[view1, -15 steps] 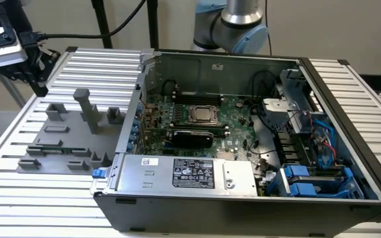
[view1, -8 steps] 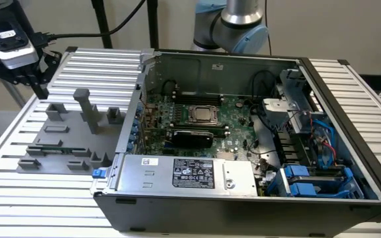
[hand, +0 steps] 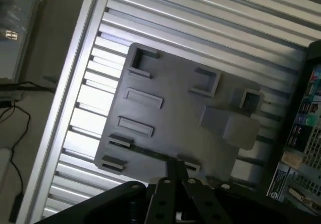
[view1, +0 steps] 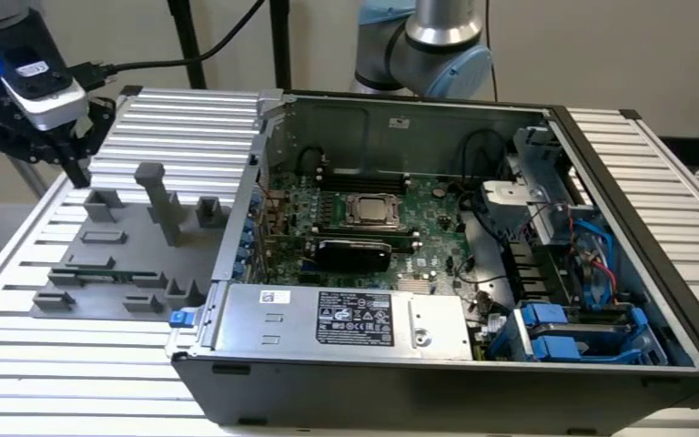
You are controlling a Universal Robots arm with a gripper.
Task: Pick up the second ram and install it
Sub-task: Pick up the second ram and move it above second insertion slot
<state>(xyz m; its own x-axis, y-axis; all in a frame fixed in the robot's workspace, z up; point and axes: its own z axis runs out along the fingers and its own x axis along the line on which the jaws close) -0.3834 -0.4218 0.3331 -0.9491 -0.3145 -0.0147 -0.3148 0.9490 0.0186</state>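
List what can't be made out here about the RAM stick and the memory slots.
- Second ram: wrist view, only a thin dark edge in the gray holder; chips too small to see.
- Memory slots: exterior view, too small to tell which are filled.
- Robot arm: exterior view, cut off by the top edge.
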